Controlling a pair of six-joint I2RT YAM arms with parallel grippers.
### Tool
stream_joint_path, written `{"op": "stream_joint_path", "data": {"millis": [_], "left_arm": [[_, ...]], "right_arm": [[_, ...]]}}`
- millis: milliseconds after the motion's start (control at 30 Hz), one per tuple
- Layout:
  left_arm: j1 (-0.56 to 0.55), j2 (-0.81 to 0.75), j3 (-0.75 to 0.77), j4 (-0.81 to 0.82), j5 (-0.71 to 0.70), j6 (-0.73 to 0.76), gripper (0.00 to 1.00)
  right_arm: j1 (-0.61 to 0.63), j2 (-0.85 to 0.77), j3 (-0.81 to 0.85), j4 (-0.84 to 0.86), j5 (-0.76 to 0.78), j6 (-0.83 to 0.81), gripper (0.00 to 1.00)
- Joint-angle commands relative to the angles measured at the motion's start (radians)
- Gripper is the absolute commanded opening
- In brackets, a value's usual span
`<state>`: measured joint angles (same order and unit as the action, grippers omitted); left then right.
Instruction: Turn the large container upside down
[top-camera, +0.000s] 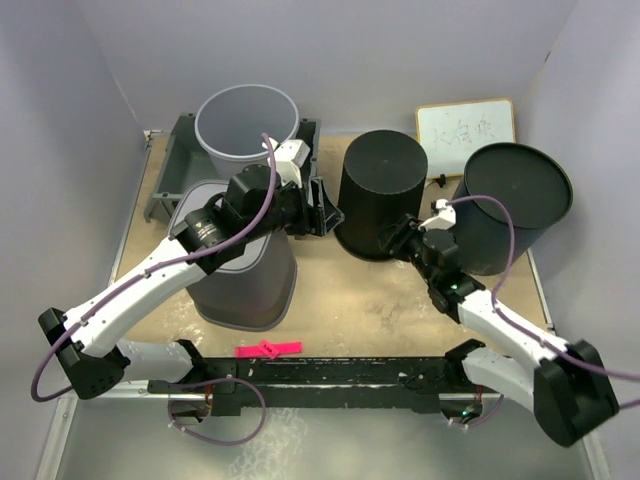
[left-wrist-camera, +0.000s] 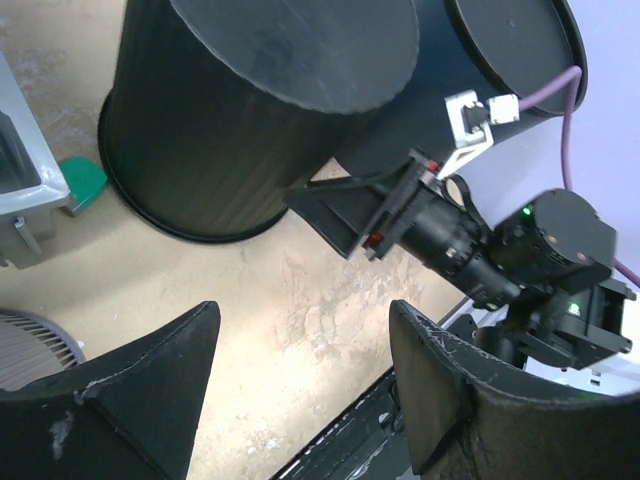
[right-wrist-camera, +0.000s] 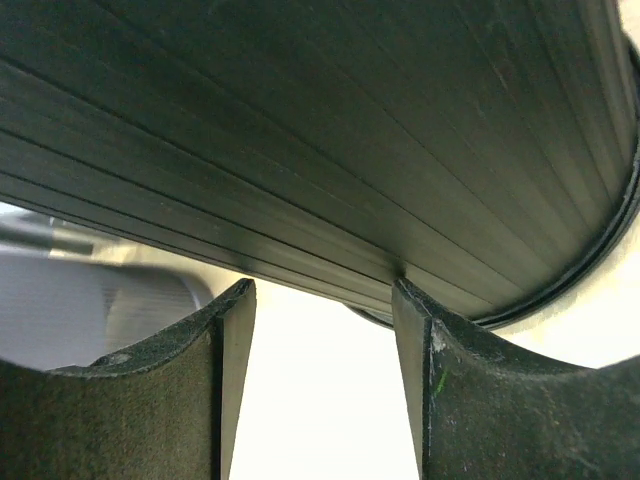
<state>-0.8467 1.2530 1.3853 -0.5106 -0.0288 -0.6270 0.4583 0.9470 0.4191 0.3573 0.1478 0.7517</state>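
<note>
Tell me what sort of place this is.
Probably a robotics lab test cell: plain pale walls box in the table, a handwritten whiteboard leans at the back, and a black bin stands as a prop.

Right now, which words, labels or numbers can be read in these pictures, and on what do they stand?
On the whiteboard: a few handwritten dark marks, too small and blurred to read.
Nothing else shows any readable text.

Whiteboard (top-camera: 466, 127) at back right, pink clip (top-camera: 268, 349) near front, grey tray (top-camera: 165, 172) back left
</note>
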Motion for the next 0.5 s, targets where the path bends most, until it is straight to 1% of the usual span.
{"op": "stream_joint_path", "data": {"millis": [0, 67, 133, 233, 333, 467], "left_arm": [[-0.003, -0.038, 0.019, 0.028, -0.02, -0.008, 0.66], [-0.003, -0.045, 0.016, 0.028, -0.022, -0.016, 0.66], [-0.003, -0.05, 0.014, 0.028, -0.023, -0.022, 0.66], [-0.003, -0.055, 0.014, 0.025, -0.026, -0.026, 0.66], [-0.003, -0.065, 0.014, 0.017, -0.034, -0.027, 0.66], [-0.004, -0.071, 0.008, 0.023, -0.043, -0.026, 0.66]], "right_arm": [[0.0, 0.15, 0.121, 0.258, 0.151, 0.003, 0.6], [0.0, 0.223, 0.165, 0.311, 0.229, 0.028, 0.62], [0.0, 0.301, 0.227, 0.321, 0.264, 0.004, 0.63], [-0.002, 0.385, 0.316, 0.265, 0.227, -0.003, 0.66], [-0.003, 0.396, 0.329, 0.255, 0.19, -0.013, 0.67], [-0.003, 0.355, 0.273, 0.281, 0.18, -0.015, 0.68]]}}
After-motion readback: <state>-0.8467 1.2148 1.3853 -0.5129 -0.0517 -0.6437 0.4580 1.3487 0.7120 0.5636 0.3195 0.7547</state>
